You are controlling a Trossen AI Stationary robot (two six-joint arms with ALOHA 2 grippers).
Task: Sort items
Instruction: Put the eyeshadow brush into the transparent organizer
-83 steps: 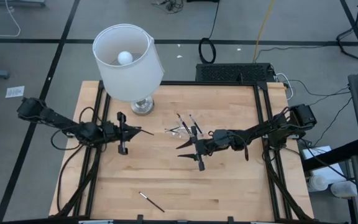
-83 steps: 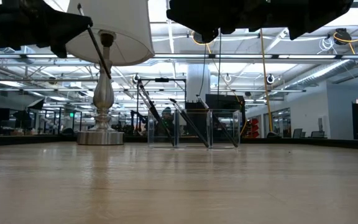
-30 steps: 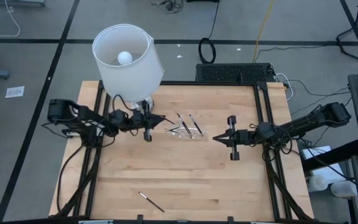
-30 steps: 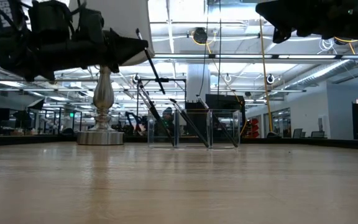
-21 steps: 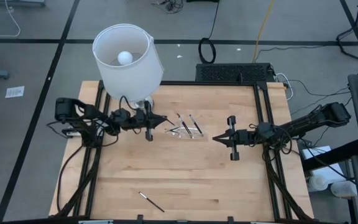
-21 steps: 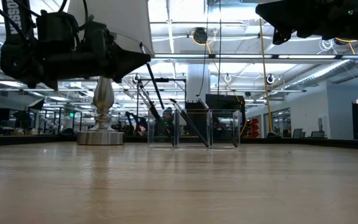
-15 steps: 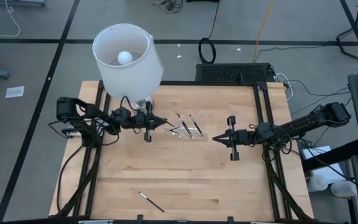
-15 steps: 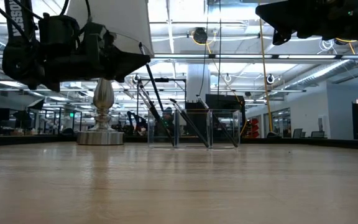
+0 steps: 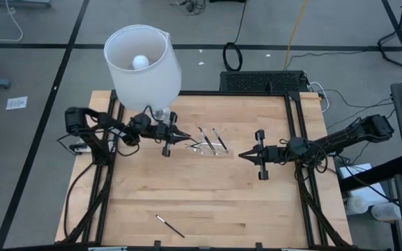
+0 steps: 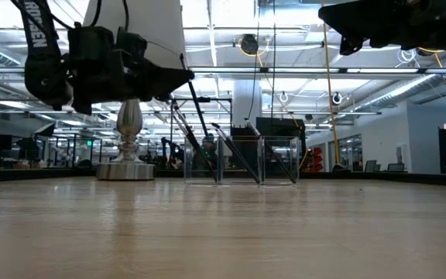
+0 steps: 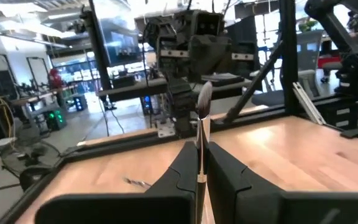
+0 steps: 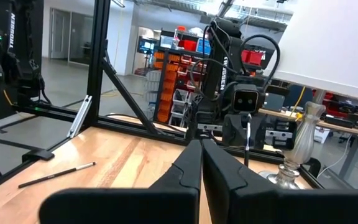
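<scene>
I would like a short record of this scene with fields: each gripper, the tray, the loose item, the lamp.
left gripper: above the table beside the lamp base, shut on a held stick, tip toward the tray
right gripper: raised, on the tray's other side, shut, empty
clear tray: three compartments, dark sticks leaning inside
loose stick: lying alone near the table's front edge
lamp: white shade, standing at the back left
</scene>
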